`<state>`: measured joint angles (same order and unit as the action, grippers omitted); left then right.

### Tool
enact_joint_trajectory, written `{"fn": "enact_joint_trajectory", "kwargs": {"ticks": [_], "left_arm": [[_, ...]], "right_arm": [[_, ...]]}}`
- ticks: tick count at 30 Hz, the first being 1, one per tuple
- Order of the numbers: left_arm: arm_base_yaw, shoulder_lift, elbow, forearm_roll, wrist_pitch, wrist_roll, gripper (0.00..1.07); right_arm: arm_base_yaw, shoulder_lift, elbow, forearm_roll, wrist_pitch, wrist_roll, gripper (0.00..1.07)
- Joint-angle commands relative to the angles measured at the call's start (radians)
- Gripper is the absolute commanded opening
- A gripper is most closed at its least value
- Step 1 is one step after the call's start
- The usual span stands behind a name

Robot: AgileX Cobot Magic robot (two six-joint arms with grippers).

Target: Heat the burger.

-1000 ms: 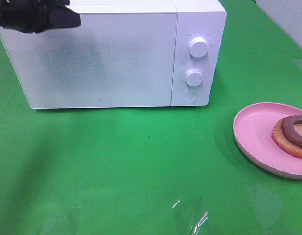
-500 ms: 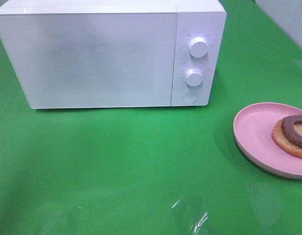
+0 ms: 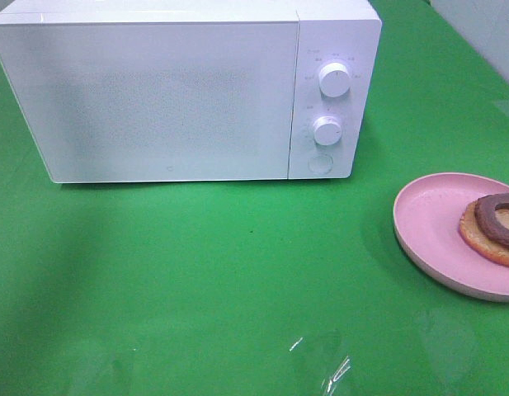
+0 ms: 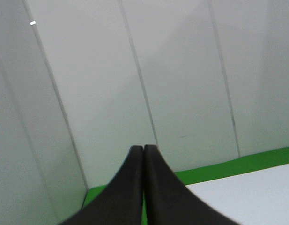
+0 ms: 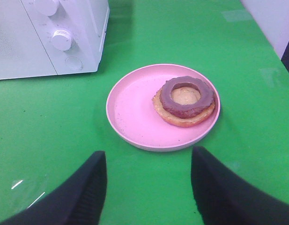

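The burger is on a pink plate at the right. A white microwave (image 3: 172, 99) stands at the back left of the green table with its door closed. Neither gripper shows in the exterior high view. In the left wrist view my left gripper (image 4: 143, 149) is shut, its dark fingers pressed together with nothing between them, aimed at a pale panelled wall above a white surface (image 4: 256, 197). My right gripper (image 5: 148, 154) is open and empty, hovering over the table just short of the pink plate (image 5: 130, 108).
The pink plate (image 3: 427, 214) at the right edge carries the burger, a flat tan disc with a dark brown ring (image 3: 495, 227). The microwave front has two knobs (image 3: 334, 79) (image 3: 327, 130) and a round button (image 3: 320, 163). A pale wall borders the table at the far right.
The dark arm that covered the microwave's top left corner one second ago has left the exterior high view. The microwave, plate and burger have not moved.
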<state>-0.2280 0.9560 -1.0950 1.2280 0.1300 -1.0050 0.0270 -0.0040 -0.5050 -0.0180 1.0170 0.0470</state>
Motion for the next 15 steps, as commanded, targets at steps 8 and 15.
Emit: {"fn": "enact_joint_trajectory", "kwargs": {"ticks": [8, 15], "left_arm": [[0.002, -0.182, 0.226, -0.549, 0.32, 0.342, 0.0], [0.002, -0.352, 0.454, -0.798, 0.339, 0.486, 0.0]], "right_arm": [[0.003, -0.026, 0.004, -0.003, -0.011, 0.005, 0.51], [0.003, -0.026, 0.004, -0.003, -0.011, 0.005, 0.51]]}}
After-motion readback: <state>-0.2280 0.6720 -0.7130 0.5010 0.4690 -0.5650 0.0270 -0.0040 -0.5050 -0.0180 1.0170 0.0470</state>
